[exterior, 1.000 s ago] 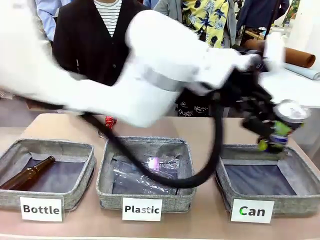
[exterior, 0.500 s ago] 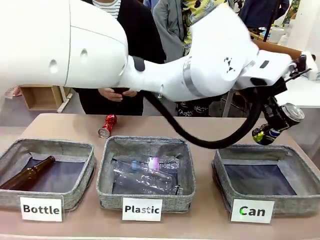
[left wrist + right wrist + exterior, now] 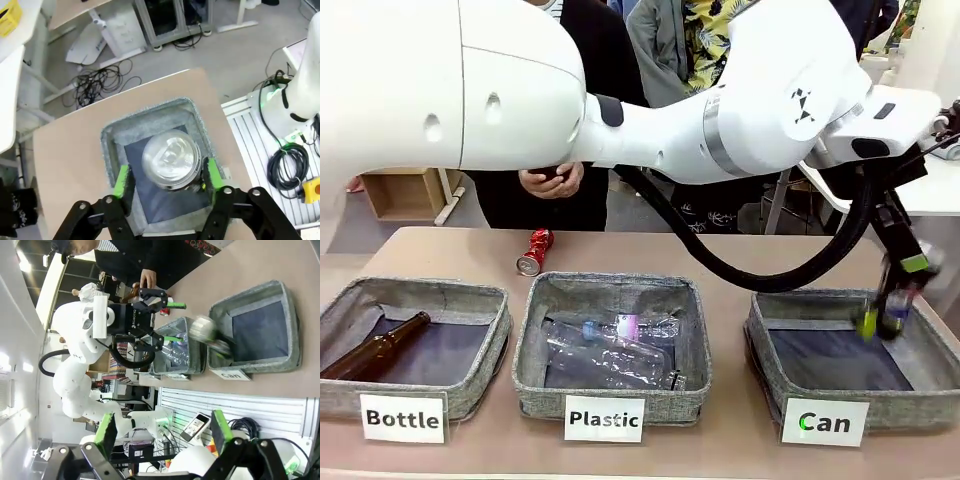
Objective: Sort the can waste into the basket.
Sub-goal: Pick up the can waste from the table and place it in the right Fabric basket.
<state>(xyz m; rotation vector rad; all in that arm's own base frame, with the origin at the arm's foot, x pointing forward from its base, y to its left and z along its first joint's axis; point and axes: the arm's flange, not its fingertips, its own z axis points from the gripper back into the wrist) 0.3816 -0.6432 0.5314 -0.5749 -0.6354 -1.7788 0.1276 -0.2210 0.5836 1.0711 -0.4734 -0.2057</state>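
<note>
Left pincer (image 3: 166, 178) spread; dark can (image 3: 171, 159) upright, top up

The front camera sits low at the robot's edge of the bench (image 3: 440, 250), close to the "Plastic" basket, facing across to the person (image 3: 510, 210). The left wrist camera looks almost straight down into the "Can" basket (image 3: 145, 117). The right wrist camera, rolled sideways and seemingly beyond the bench's end, takes in the basket (image 3: 294, 330) and the left arm (image 3: 72, 372) from farther back.
</note>
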